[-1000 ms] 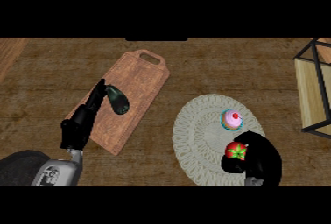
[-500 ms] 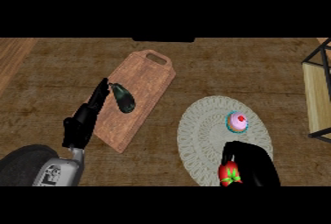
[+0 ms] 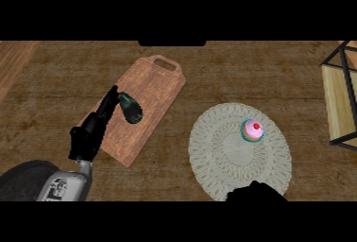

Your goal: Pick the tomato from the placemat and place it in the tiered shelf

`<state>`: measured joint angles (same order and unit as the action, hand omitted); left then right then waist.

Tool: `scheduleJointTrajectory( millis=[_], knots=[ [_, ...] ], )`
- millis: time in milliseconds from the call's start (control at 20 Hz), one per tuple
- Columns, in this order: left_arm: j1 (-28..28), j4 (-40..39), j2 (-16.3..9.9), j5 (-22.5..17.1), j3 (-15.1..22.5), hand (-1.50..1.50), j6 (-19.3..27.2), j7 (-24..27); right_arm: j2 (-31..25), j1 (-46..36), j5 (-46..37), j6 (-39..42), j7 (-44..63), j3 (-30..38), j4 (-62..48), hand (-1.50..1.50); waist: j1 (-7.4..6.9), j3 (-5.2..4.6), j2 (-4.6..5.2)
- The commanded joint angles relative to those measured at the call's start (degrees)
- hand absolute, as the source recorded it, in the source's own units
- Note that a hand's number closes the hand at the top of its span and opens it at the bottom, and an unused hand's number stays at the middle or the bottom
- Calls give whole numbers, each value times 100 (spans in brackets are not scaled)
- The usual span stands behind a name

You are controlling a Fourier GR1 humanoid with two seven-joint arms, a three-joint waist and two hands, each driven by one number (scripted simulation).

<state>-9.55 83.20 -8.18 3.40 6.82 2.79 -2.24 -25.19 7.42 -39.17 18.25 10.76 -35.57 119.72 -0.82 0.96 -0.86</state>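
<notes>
**A:** Tomato isn't visible on your placemat (image 3: 230, 160); only a pink cupcake (image 3: 252, 130) sits there, on its far right part. Your right hand (image 3: 257, 193) barely shows at the near edge, and I cannot tell whether it's gripping anything.

**B:** And the left?

**A:** Your left hand (image 3: 94, 130) rests open along the cutting board (image 3: 157, 101), fingers straight beside a dark vegetable (image 3: 130, 108).

**B:** How should the tomato handle?

**A:** Likely light, smooth, round and soft-skinned: cup it around its middle. The tiered shelf (image 3: 342, 94) stands at far right; you have open counter between it and the mat, but mind its dark frame edge.
</notes>
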Motion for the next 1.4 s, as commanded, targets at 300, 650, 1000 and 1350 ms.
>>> scheduleJointTrajectory(
  millis=[300, 650, 1000, 1350],
  knots=[
    [188, -33, -4, 0, -147, 0, 161, 56, -1022, 348, 1749, 355, -1884, 1164, 1384, 150, 452, -5, 39],
    [232, 30, -65, -27, -275, 0, 209, 111, -1344, 398, 2920, 345, -2748, 2835, 1288, 150, 544, -6, 89],
    [192, 73, -106, -17, -320, 0, 227, 87, -1748, 177, 4178, 623, -3536, 4639, 381, 150, 568, -28, 81],
    [279, 112, -100, -24, -216, 0, 114, 129, -2686, -254, 5669, 1621, -4330, 6444, -1616, 150, 323, -62, 95]
  ],
)
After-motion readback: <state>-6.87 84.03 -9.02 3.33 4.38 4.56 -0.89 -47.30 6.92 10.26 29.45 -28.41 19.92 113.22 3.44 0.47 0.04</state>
